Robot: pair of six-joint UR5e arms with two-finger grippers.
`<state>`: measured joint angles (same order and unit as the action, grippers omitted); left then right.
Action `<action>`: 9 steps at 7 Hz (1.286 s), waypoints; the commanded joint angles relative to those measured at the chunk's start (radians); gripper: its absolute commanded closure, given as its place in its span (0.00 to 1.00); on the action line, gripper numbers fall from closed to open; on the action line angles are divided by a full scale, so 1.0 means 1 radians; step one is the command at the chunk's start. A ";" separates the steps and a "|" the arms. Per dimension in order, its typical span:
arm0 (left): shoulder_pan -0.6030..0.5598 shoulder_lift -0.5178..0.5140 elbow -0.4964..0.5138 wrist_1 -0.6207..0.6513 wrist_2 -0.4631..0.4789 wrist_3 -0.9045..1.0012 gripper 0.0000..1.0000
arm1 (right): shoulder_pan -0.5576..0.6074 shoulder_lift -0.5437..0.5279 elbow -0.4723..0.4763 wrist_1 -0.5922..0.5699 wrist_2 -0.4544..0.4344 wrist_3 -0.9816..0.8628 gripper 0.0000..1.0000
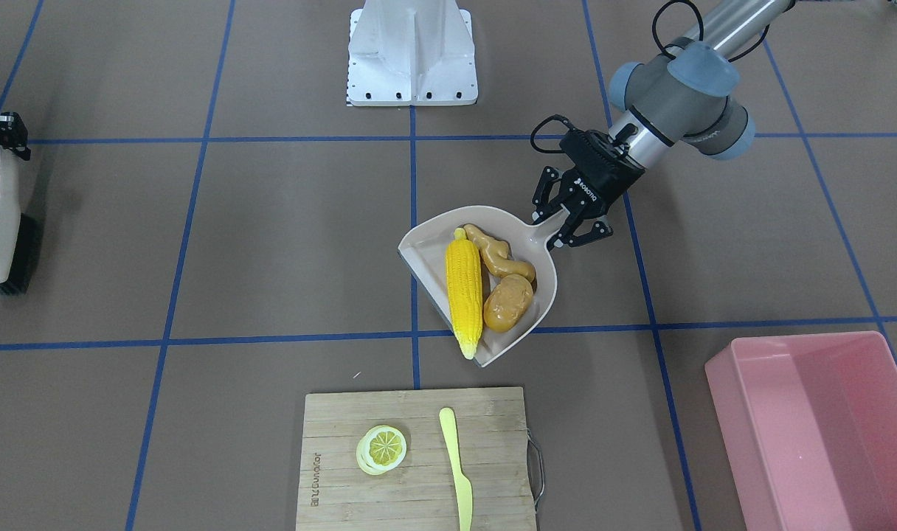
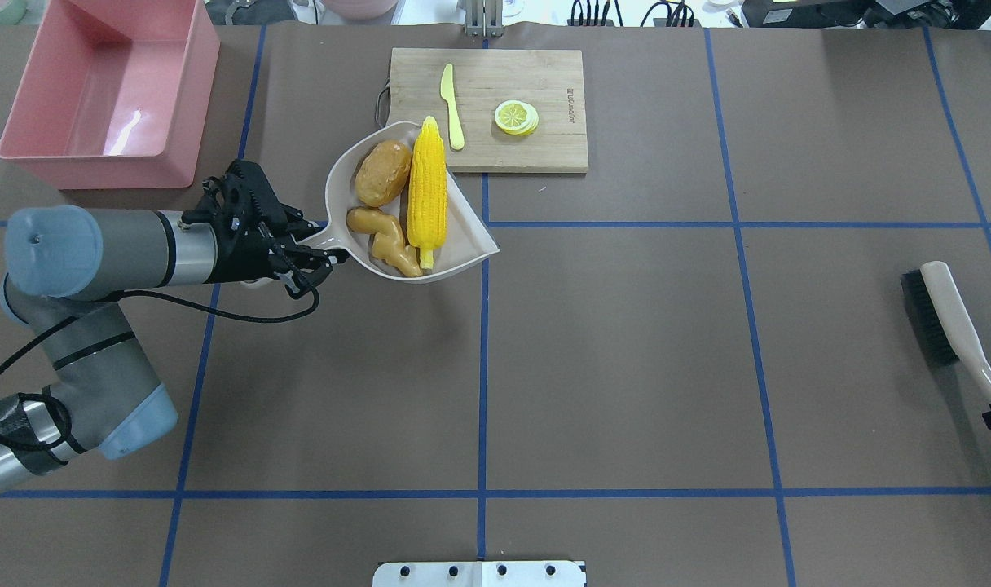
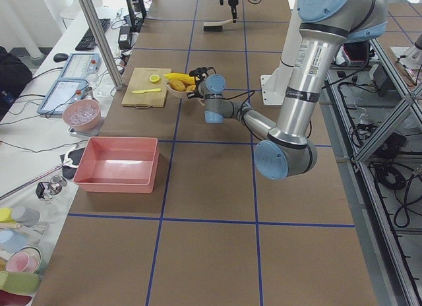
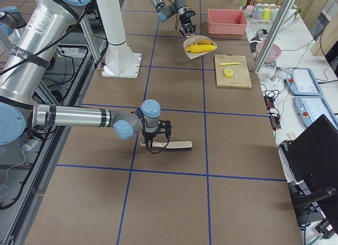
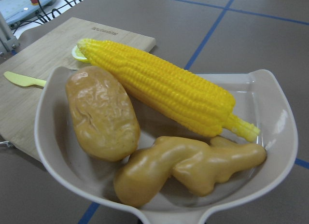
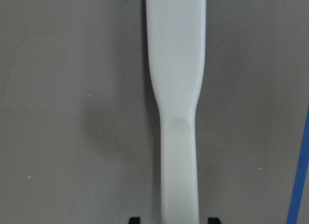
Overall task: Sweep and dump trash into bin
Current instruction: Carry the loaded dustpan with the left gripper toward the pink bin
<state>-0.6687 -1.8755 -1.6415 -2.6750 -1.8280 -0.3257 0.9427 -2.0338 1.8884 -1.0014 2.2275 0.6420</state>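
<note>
The trash lies in a beige dustpan [image 1: 426,230]: a yellow corn cob [image 1: 464,291], a tan ginger root [image 1: 496,254] and an orange-brown potato-like lump [image 1: 507,302]. My left gripper [image 1: 570,221] is shut on the dustpan's handle, as the overhead view also shows at the left gripper [image 2: 312,249]. The corn cob [image 5: 159,91] fills the left wrist view with the other two pieces. The pink bin [image 2: 104,90] stands at the far left corner, apart from the dustpan [image 2: 341,175]. Far to the right, my right gripper [image 1: 6,136] is letting go of the handle of a brush [image 2: 952,322].
A wooden cutting board [image 2: 544,139] with a lemon slice [image 2: 516,116] and a pale yellow knife [image 2: 451,106] lies just beyond the dustpan's mouth. The robot's white base [image 1: 411,55] is at the near middle. Blue tape lines cross the brown table.
</note>
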 commanded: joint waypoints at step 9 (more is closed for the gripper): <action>-0.264 0.067 -0.026 0.089 0.092 -0.637 1.00 | 0.415 0.030 0.046 -0.301 0.095 -0.384 0.00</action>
<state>-0.8842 -1.8172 -1.6674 -2.5889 -1.7169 -0.9097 1.2416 -2.0218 1.9338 -1.1679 2.3217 0.4472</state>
